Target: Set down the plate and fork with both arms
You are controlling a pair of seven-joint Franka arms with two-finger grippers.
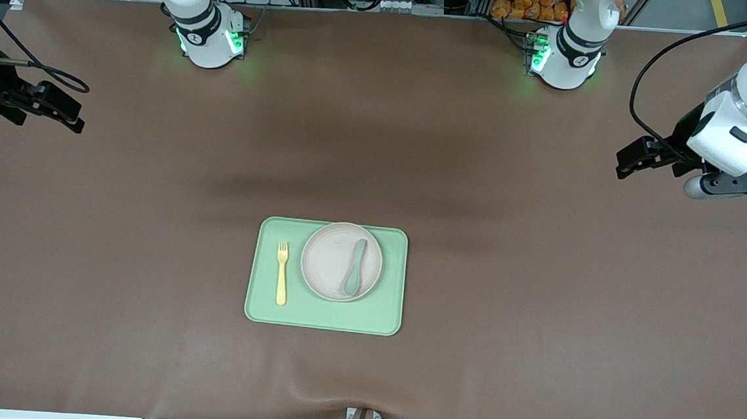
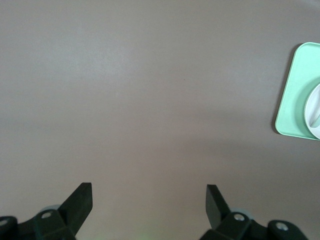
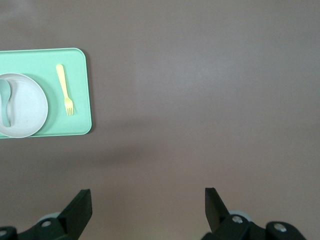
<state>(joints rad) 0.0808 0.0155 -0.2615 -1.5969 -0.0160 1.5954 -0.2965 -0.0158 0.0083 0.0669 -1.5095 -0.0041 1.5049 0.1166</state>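
The off-white plate [image 1: 327, 262] lies on the light green tray [image 1: 326, 318] in the middle of the table. The pale yellow fork [image 1: 282, 272] lies on the tray beside the plate, toward the right arm's end. My left gripper [image 1: 621, 162] is open and empty, up over bare table at the left arm's end. My right gripper [image 1: 77, 115] is open and empty over bare table at the right arm's end. The right wrist view shows its gripper [image 3: 148, 197], the plate [image 3: 25, 107] and the fork [image 3: 65, 89]. The left wrist view shows its gripper [image 2: 149, 195] and the plate's edge [image 2: 314, 112].
A grey-green spoon [image 1: 354, 267] lies on the plate, also seen in the right wrist view [image 3: 5, 100]. A corner of the tray [image 2: 292, 100] shows in the left wrist view. The brown table mat [image 1: 147, 253] spreads all round the tray.
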